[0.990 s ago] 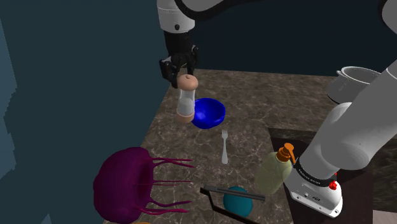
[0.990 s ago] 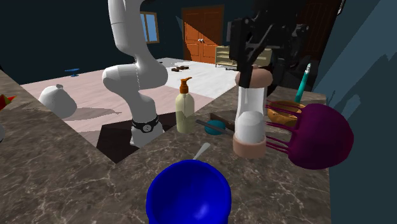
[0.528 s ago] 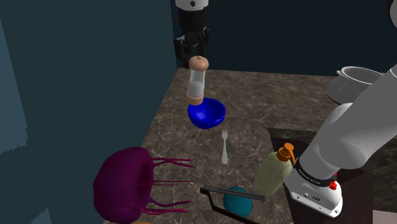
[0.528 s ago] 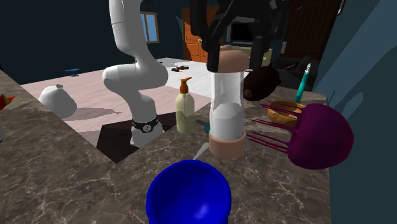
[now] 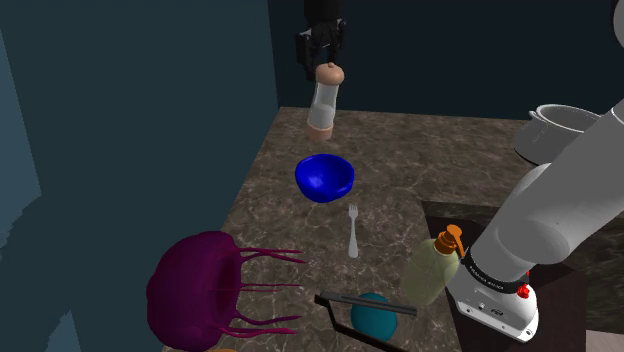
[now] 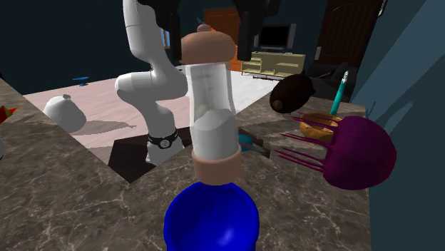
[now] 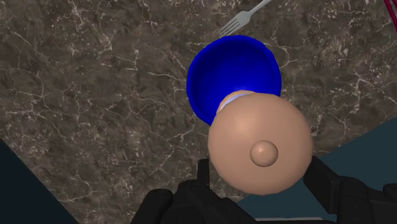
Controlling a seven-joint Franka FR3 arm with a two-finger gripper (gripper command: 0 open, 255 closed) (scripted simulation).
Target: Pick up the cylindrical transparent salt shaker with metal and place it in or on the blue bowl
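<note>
Nearest in the second exterior view, the glossy deep-blue round bowl sits on the dark marbled bench. Just above its far rim hangs the clear cylindrical salt shaker with tan cap and base, slightly tilted, its cap clamped by the black two-finger tool. In the last second it has risen from beside the bowl and swung over it. Lowering and release appear to remain. Farther back rests a purple jellyfish-like figure.
</note>
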